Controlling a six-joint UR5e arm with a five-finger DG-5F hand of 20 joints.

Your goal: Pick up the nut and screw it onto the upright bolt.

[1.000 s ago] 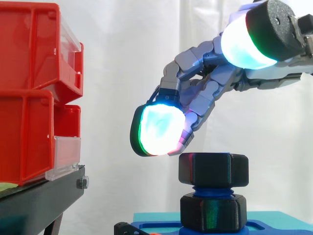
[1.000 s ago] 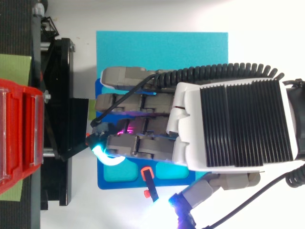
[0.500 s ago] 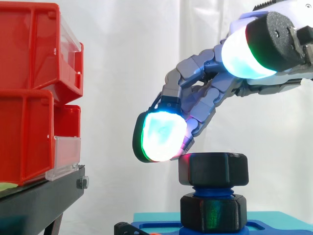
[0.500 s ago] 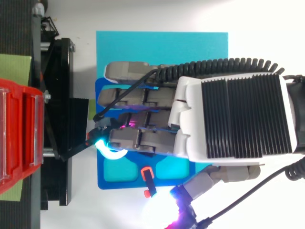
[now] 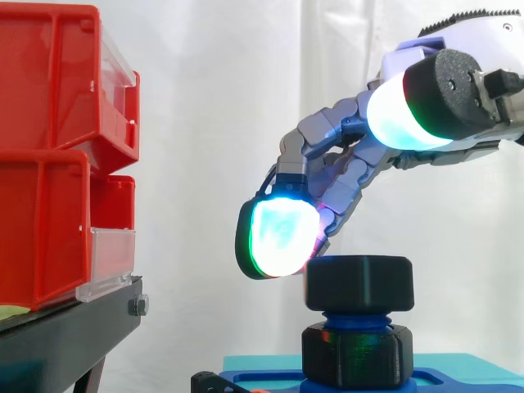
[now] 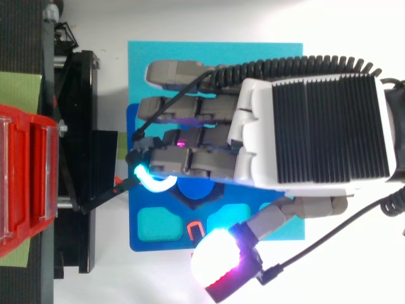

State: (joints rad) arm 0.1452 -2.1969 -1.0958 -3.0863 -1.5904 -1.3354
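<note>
Closest, thumb (image 5: 401,110) of the hand (image 6: 316,133), raised and splayed well away from the fingers. Next, black nut (image 5: 360,282) atop the blue bolt (image 5: 356,318), just below and beside the nearest glowing fingertip. Then fingers (image 5: 278,237), loosely arched downward, apart, clamped on nothing. Well beyond the fingertips, red bins (image 5: 49,164).

White curtain (image 5: 213,98) hanging in soft vertical folds, evenly lit, closes the scene behind the work. At left, two red bins (image 5: 49,164) stacked one above the other, each with a clear front panel (image 5: 110,262), rest on a black stand (image 5: 65,336). From above, the stand sits on a white counter (image 6: 342,25), and a pale green sheet (image 6: 19,88) lies beneath the bins.
</note>
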